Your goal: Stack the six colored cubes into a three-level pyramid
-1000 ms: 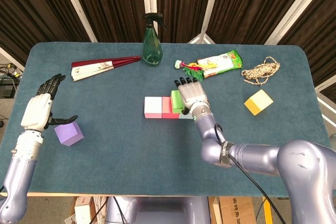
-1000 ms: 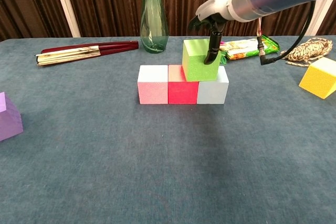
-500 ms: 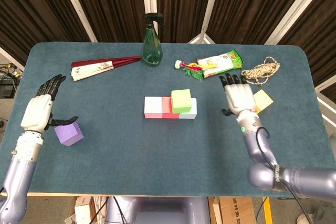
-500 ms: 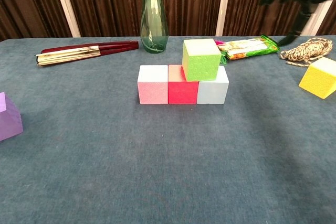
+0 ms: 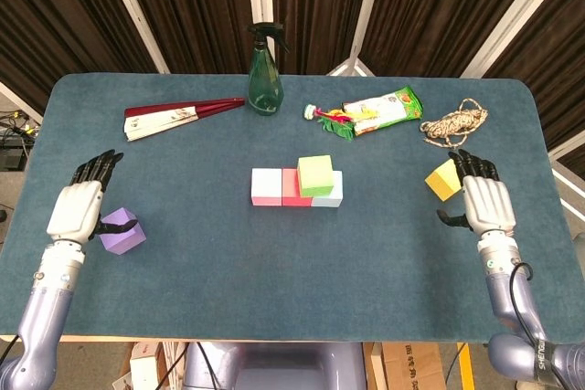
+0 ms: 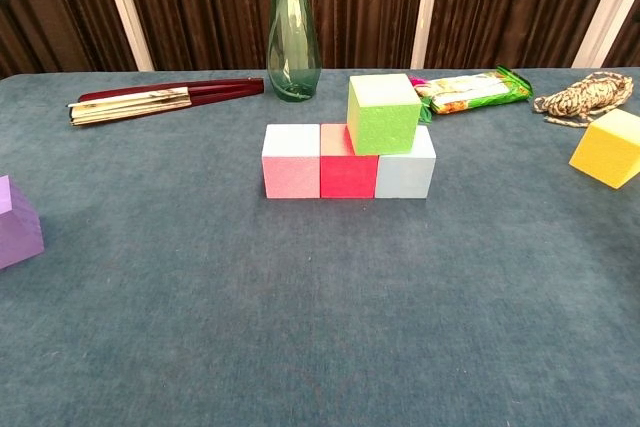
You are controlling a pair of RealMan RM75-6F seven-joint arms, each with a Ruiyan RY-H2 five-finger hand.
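Mid-table, a pink cube [image 5: 266, 185], a red cube [image 5: 293, 191] and a pale blue cube [image 5: 331, 195] form a row. On top sits a green cube [image 5: 315, 174], straddling the red and pale blue ones. A purple cube [image 5: 122, 231] lies at the left. My left hand [image 5: 80, 206] hovers just left of it, fingers spread, thumb over its top edge. A yellow cube [image 5: 443, 180] lies at the right. Beside it, close to its right side, my right hand [image 5: 484, 200] is open. The chest view shows the green cube [image 6: 382, 113], purple cube [image 6: 18, 222] and yellow cube [image 6: 609, 147], but neither hand.
A green spray bottle [image 5: 265, 71] stands at the back centre. A folded fan [image 5: 178, 117] lies to its left. A snack packet [image 5: 382, 110] and a coil of rope [image 5: 454, 122] lie at the back right.
My right hand let go of the green cube, left it on the row, and swung right to the yellow cube. My left hand dropped closer to the purple cube.
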